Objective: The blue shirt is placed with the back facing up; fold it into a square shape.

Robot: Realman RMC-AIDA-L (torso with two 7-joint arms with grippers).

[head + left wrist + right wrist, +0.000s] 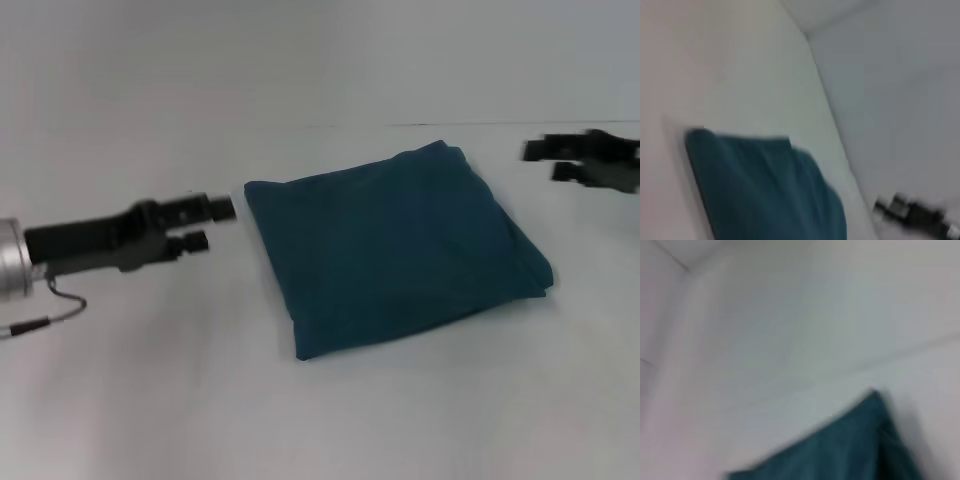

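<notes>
We saw the shirt (390, 245) folded into a rough square at the middle of the white tabletop (150, 400). Our left end effector (215, 225) hung at its nine o'clock, fingers apart, holding nothing. Our right end effector (565, 160) sat at two o'clock, clear of the cloth; we couldn't tell its opening.

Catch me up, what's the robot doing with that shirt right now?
The blue shirt lies on the white table already folded into a rough square. Neither arm is touching it. The left gripper is just off the shirt's left edge with its fingers apart and nothing between them. The right gripper is off beyond the shirt's far right corner, also clear of the fabric. The folding looks finished, or nearly so.
</notes>
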